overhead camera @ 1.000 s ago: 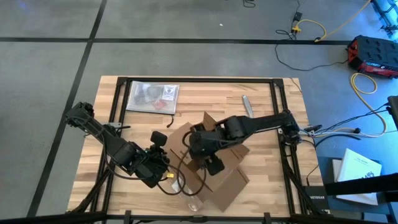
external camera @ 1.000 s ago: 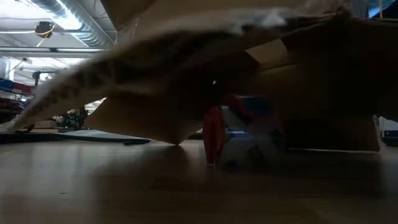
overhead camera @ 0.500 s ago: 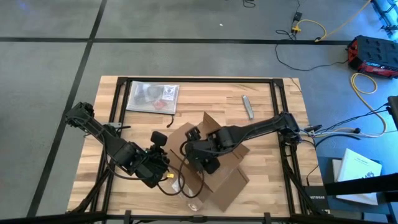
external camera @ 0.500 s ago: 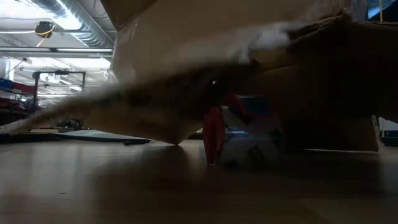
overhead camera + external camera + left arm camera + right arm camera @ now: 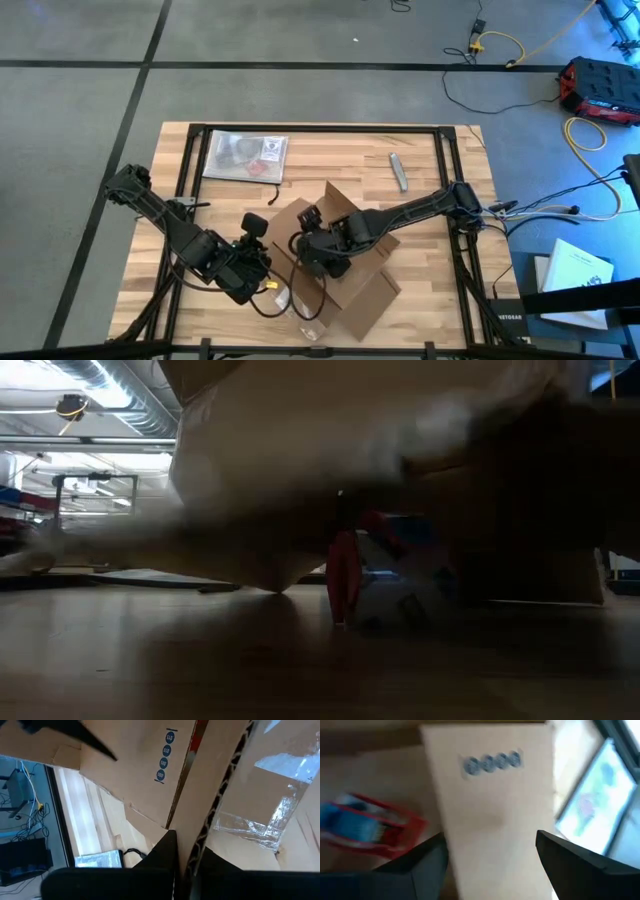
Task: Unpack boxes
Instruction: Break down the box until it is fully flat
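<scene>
Near the bench's (image 5: 440, 165) front edge, the left gripper (image 5: 184, 865) pinches a flap of the brown, taped box (image 5: 345, 255), the right gripper (image 5: 490, 870) spread wide above it, free wood behind.

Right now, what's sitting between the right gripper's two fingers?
In the right wrist view, a cardboard flap of the box lies between the open right gripper's fingers, not yet pinched.

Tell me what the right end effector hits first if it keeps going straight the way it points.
Probably the box flap: it fills the gap ahead of the open right end effector. Depth is unclear.
</scene>
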`<state>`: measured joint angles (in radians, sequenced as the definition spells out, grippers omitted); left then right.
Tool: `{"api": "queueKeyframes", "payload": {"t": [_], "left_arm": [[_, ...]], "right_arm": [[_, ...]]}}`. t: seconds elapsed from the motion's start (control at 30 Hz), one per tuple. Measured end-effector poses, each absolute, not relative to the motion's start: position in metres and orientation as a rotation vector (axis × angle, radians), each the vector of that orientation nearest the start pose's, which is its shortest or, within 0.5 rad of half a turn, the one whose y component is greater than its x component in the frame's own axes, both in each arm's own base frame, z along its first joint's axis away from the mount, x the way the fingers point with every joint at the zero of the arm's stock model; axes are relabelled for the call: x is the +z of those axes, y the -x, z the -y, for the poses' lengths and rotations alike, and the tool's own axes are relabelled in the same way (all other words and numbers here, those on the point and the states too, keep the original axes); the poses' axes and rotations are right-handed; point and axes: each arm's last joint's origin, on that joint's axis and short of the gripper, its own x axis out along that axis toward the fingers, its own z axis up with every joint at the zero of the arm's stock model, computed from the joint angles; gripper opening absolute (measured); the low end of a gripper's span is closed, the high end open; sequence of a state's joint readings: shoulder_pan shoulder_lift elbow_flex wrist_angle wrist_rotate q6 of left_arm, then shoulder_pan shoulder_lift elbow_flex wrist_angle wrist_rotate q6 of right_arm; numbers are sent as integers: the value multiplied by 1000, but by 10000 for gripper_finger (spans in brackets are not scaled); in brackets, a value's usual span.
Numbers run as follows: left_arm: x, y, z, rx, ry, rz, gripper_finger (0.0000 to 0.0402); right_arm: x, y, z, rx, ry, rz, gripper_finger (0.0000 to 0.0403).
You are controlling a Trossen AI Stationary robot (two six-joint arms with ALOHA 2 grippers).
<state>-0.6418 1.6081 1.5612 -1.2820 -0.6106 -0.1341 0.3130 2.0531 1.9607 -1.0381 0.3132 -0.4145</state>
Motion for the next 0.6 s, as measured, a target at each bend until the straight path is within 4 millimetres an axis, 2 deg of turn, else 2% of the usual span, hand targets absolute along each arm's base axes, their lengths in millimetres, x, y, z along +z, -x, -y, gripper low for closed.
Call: {"api": "queueKeyframes", "payload": {"t": [0.23, 0.33, 0.47, 0.6], "left_arm": [[327, -250, 166, 43, -661, -1070, 0], [327, -250, 166, 43, -661, -1069, 0], [327, -250, 166, 43, -661, -1069, 0], [327, -250, 166, 43, -661, -1069, 0]], "right_arm": [[289, -418, -124, 166, 797, -1040, 280], [289, -418, -123, 164, 827, -1037, 267], [292, -418, -123, 159, 836, -1030, 221], [292, -418, -123, 165, 846, -1029, 158]]}}
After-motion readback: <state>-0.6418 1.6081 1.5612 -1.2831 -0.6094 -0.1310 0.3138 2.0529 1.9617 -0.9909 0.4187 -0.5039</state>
